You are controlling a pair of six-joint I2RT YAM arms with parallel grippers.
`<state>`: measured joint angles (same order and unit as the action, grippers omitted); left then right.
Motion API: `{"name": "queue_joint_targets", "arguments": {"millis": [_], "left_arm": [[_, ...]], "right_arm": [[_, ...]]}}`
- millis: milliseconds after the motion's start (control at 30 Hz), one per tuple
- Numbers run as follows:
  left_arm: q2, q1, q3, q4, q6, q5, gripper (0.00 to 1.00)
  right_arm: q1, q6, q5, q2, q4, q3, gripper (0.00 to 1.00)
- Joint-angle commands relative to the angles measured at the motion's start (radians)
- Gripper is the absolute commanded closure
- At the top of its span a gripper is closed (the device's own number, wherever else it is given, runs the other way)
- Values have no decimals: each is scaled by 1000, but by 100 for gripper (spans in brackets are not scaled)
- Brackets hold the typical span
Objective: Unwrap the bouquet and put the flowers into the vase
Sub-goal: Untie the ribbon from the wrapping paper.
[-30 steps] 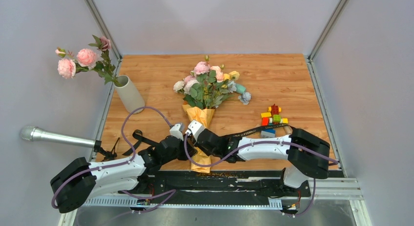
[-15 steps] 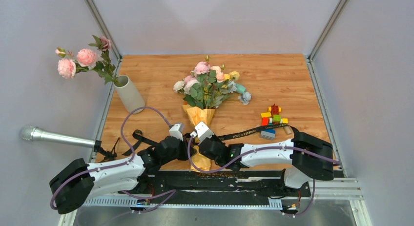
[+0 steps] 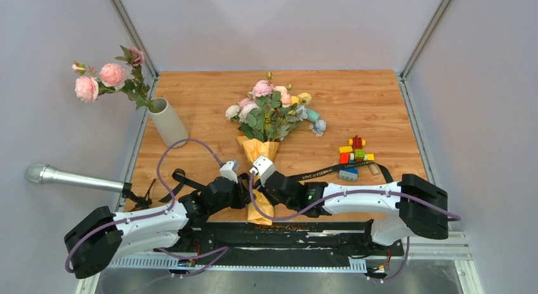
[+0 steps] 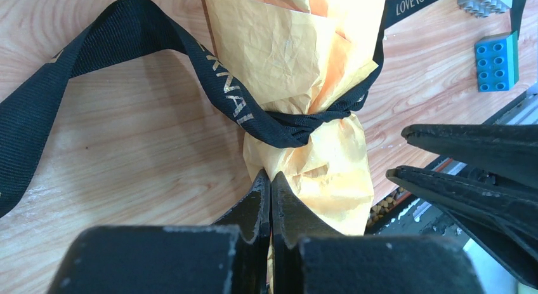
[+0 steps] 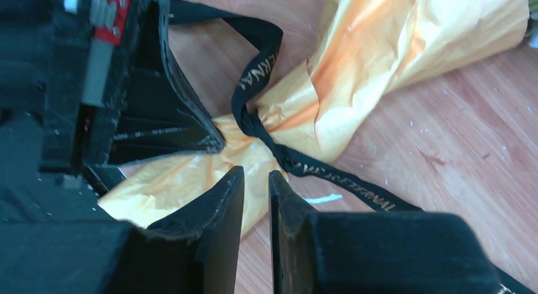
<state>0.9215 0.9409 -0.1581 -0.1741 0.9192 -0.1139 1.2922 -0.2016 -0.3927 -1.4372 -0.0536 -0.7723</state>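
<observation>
Your right tool [image 5: 255, 180] shifted and parted slightly; left tool [image 4: 269, 186] stays together; bouquet [image 3: 266, 126] still tied, wrapped, apart from vase [image 3: 168, 124].

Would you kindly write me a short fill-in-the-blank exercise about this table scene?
1. The bouquet is tied with a ____ strap.
2. The vase holds ____ flowers.
3. The toy blocks lie on the robot's ____ side of the bouquet.
Missing words: black; pink; right.
</observation>
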Motion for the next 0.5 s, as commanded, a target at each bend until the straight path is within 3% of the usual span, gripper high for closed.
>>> {"name": "queue_joint_targets", "arguments": {"millis": [0, 467], "left_arm": [[-13, -1, -2, 8, -7, -32, 100], [-16, -1, 1, 3, -8, -24, 100]], "right_arm": [[-52, -23, 149, -36, -33, -98, 77], [-106, -78, 179, -191, -147, -243, 77]]}}
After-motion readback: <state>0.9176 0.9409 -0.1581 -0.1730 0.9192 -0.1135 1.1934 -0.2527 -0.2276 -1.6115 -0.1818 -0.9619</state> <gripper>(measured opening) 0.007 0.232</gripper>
